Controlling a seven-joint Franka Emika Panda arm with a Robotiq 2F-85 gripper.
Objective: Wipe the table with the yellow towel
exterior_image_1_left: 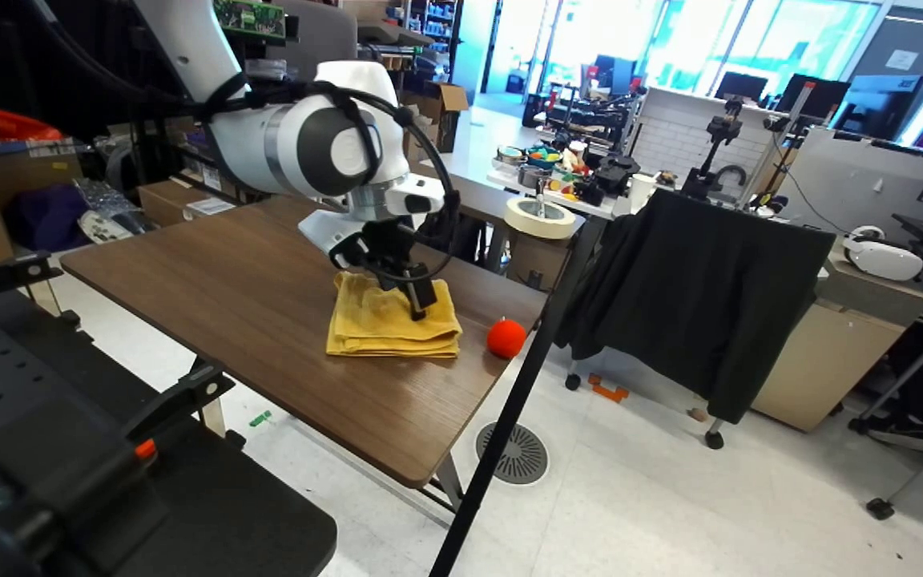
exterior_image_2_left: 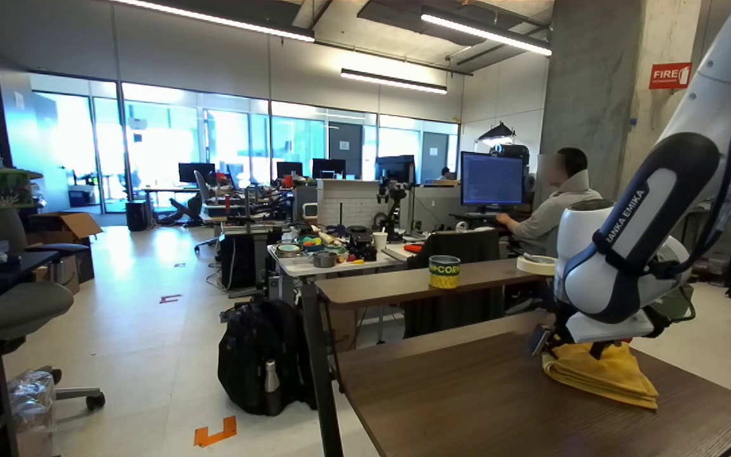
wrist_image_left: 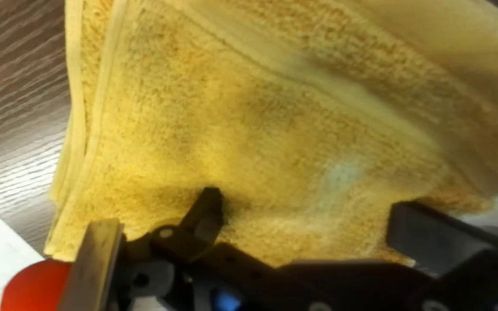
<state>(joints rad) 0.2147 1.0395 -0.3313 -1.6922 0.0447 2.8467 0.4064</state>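
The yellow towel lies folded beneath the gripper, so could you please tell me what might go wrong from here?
First, the towel is folded in layers, so the gripper, which is open above it, might pinch only the top ones and pull the stack apart. Second, the ball seems to sit right at the edge of the table, beside the towel, so a wide wipe could knock it off.

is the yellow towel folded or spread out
Folded: the yellow towel lies in stacked layers, their edges showing in both exterior views and the wrist view.
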